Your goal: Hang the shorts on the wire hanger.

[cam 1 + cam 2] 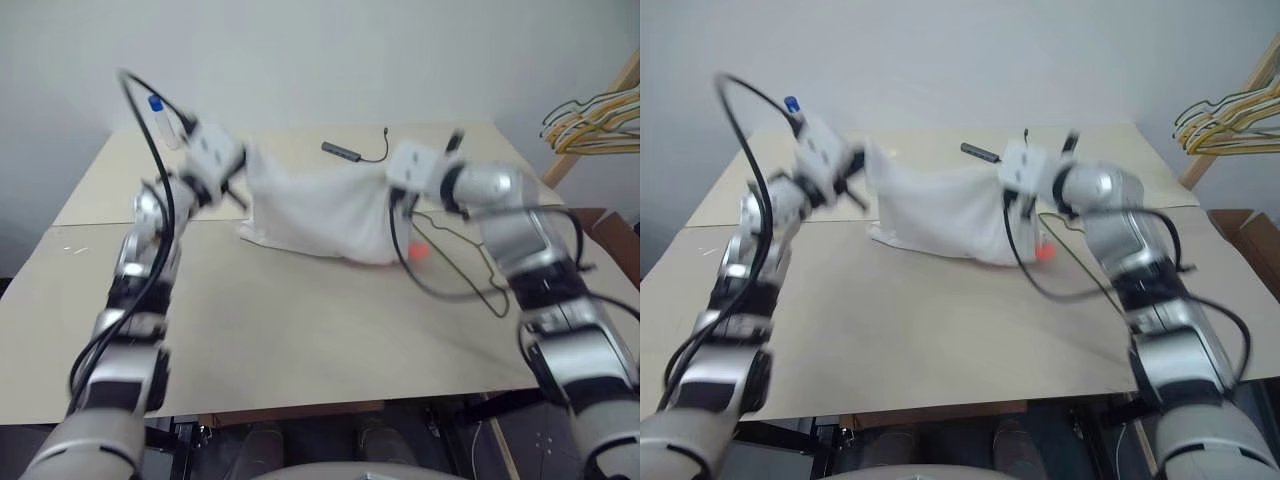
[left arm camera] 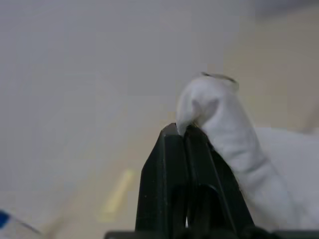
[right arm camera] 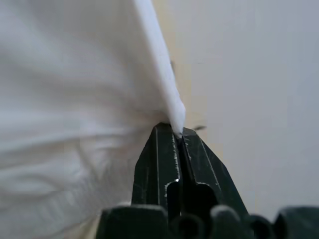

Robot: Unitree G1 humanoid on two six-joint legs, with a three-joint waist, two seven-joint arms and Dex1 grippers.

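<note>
- Holding the shorts (image 1: 320,215) up between them, both grippers pinch one top corner each, and the cloth hangs down with its low edge on the table (image 1: 300,330).
- Left gripper (image 2: 185,130) is fully closed on a white fold of the cloth.
- Right gripper (image 3: 178,130) is fully closed on the opposite edge.
- Wire hanger (image 1: 455,262) lies flat on the table, just below and beside the right gripper, apart from the cloth.
- Lifting seems done; bringing the shorts onto the hanger is left, I judge.
</note>
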